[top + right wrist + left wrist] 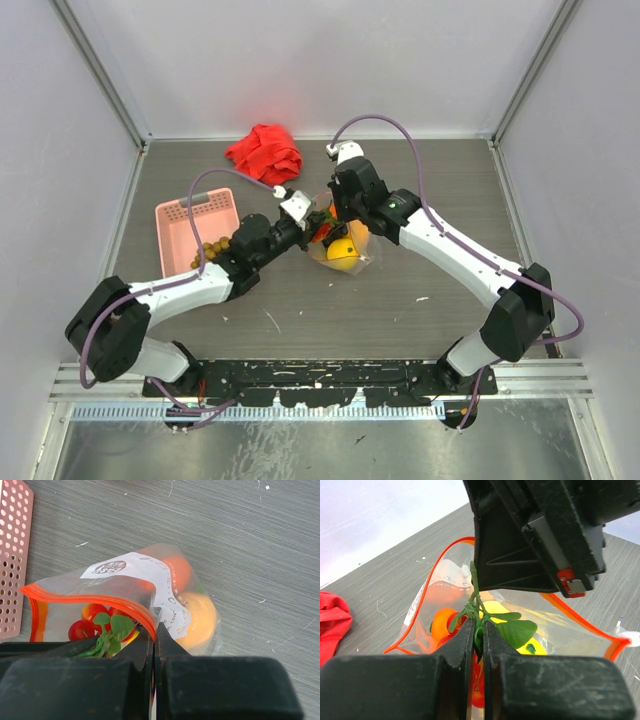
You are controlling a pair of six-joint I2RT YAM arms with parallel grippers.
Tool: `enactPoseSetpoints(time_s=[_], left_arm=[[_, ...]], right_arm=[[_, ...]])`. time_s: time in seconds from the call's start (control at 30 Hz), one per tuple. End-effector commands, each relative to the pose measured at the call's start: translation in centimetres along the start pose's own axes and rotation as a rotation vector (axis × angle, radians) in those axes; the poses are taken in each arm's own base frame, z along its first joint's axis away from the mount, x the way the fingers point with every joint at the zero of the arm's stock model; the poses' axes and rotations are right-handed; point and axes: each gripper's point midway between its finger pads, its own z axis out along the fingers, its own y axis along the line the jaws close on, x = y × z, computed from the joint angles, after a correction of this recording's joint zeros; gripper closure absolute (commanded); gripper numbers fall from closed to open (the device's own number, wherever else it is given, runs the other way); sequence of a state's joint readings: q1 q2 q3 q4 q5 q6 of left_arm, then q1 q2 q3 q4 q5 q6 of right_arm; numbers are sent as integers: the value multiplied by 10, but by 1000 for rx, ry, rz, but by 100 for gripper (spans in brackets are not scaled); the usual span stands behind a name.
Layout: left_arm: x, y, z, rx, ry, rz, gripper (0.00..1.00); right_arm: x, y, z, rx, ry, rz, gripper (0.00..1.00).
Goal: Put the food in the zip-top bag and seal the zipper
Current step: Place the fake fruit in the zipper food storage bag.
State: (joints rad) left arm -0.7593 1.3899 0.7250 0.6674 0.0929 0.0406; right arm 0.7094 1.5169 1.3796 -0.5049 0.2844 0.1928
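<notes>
—Starting overhead: where is the zip-top bag (362,250)?

—Centre of frame, upright on the table (400,300). My left gripper (314,229) and right gripper (335,220) meet at its mouth. The lemon (343,254) is inside. The grapes (208,247) lie at the edge of the pink basket (180,215), left of centre.

—Left wrist view?

—Left jaws are closed to a sliver on the green stem of the berry sprig (517,631), at the bag's open mouth.

—Right wrist view?

—Right jaws are fully closed, pinching the zipper (90,597) at frame centre. The red berries sit just inside.

—Hazards?

—In my judgement, the leaves could lodge across the zipper track and block the seal. If the thin rim slips from my right pinch, the mouth could collapse before the sprig is in.
</notes>
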Motion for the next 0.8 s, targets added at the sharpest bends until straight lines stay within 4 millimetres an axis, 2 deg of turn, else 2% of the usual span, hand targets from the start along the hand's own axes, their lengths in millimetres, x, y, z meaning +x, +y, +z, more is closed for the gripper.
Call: enactPoseSetpoints(time_s=[0.0, 0.1, 0.2, 0.37, 0.53, 0.77], left_arm=[[-39, 15, 13, -69, -117, 53, 92], [-35, 27, 19, -122, -97, 92, 91], [-31, 31, 23, -142, -85, 101, 85], [-28, 33, 24, -157, -76, 78, 66], [-32, 30, 18, -152, -59, 45, 51], [-47, 24, -4, -144, -24, -58, 38]], right_arm=[[-28, 4, -15, -28, -94, 32, 100], [-29, 4, -15, -29, -94, 32, 100], [-28, 4, -14, -28, -91, 31, 100], [-27, 5, -13, -30, -89, 29, 100], [-28, 4, -13, -29, -90, 31, 100], [-28, 4, -12, -28, -90, 33, 100]])
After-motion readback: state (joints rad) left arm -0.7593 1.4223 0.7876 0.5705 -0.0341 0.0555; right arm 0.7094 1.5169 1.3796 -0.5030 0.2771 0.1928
